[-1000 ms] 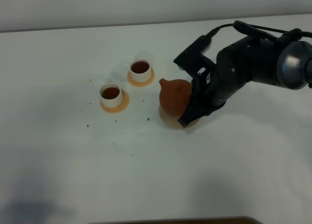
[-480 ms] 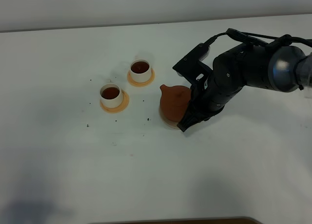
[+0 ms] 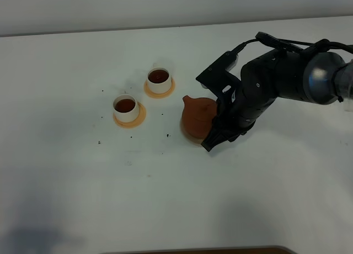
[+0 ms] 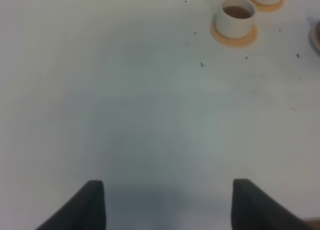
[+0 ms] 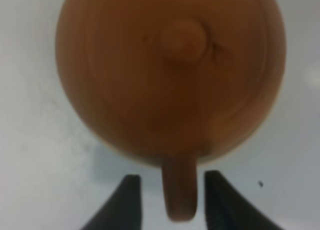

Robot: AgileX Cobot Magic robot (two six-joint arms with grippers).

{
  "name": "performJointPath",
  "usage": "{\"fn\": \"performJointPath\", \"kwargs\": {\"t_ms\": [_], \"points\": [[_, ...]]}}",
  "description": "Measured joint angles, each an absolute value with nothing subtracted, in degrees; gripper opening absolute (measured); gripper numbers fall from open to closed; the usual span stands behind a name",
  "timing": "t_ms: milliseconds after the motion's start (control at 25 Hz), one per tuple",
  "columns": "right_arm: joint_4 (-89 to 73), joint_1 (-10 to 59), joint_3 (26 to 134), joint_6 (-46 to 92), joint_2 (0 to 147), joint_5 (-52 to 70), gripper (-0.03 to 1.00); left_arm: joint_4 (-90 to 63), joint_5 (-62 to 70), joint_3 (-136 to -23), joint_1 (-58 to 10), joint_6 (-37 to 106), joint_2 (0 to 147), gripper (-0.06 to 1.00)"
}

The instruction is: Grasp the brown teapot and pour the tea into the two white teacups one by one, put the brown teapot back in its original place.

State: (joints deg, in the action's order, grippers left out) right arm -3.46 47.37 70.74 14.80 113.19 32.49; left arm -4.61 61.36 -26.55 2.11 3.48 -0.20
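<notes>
The brown teapot point(image 3: 197, 115) stands upright on the pale beige saucer point(image 3: 188, 137), spout toward the cups. In the right wrist view the teapot point(image 5: 170, 70) fills the frame, and its loop handle point(image 5: 179, 190) lies between my right gripper's point(image 5: 172, 202) two fingers with a small gap on each side. That gripper point(image 3: 210, 140) is open at the teapot's near right side. The two white teacups point(image 3: 159, 80) point(image 3: 126, 107) hold dark tea and stand on orange-tan coasters. My left gripper point(image 4: 170, 205) is open and empty over bare table, well short of the nearer cup point(image 4: 238, 17).
The white table point(image 3: 165, 188) carries a few dark specks near the cups. The right arm's dark body point(image 3: 276, 85) hangs above the table to the right of the teapot. A dark edge shows at the table's front point(image 3: 193, 249).
The teapot has come down and settled level on the saucer. The right gripper has lowered with it and now has gaps beside the handle. The cups and left gripper have not moved.
</notes>
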Motion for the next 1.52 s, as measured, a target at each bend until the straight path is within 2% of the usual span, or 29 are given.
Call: {"fn": "performJointPath", "kwargs": {"t_ms": [160,280,480,680,800,1000,1520], "points": [[-3.6,47.4,70.7,14.8,112.4,35.9,0.49,-4.6,61.4,-26.6,2.1,3.5,-0.2,0.57],[-3.7,47.4,70.7,14.8,110.4,40.0,0.53,-4.6,61.4,-26.6,2.1,3.5,-0.2,0.57],[-3.7,47.4,70.7,14.7,105.5,53.3,0.52,-4.6,61.4,-26.6,2.1,3.5,-0.2,0.57],[-3.3,47.4,70.7,11.6,100.1,67.3,0.47,-4.6,61.4,-26.6,2.1,3.5,-0.2,0.57],[-1.9,47.4,68.4,8.8,95.5,68.7,0.43,-4.6,61.4,-26.6,2.1,3.5,-0.2,0.57],[-1.1,47.4,58.6,5.1,83.5,69.3,0.4,-4.6,61.4,-26.6,2.1,3.5,-0.2,0.57],[0.8,47.4,36.0,-1.6,45.6,69.6,0.39,-4.6,61.4,-26.6,2.1,3.5,-0.2,0.57]]}}
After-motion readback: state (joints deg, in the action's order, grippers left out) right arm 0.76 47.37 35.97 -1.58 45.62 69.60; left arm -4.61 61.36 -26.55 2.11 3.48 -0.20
